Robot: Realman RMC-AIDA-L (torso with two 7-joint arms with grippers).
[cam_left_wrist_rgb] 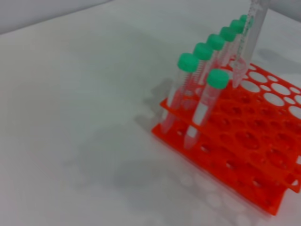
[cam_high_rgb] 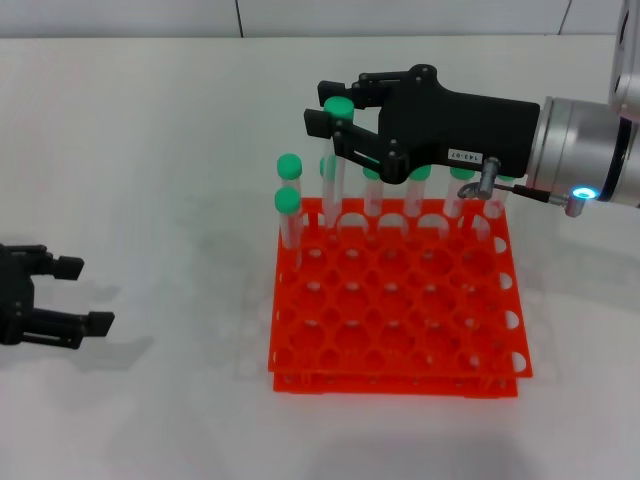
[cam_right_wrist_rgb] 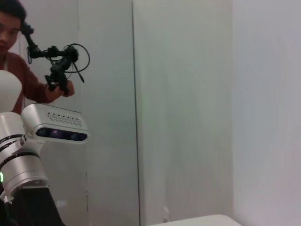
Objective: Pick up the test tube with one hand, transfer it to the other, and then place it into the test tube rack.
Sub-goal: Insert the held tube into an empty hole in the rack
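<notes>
Below the right gripper (cam_high_rgb: 322, 112) sits the orange rack (cam_high_rgb: 395, 330) on the white table (cam_high_rgb: 150, 150), green-capped tubes (cam_high_rgb: 288, 200) lined along its back rows. That gripper grips the test tube (cam_high_rgb: 338, 150) upright, tip over a back hole. Left gripper (cam_high_rgb: 80, 295) is moving, left of the rack, fingers apart.
</notes>
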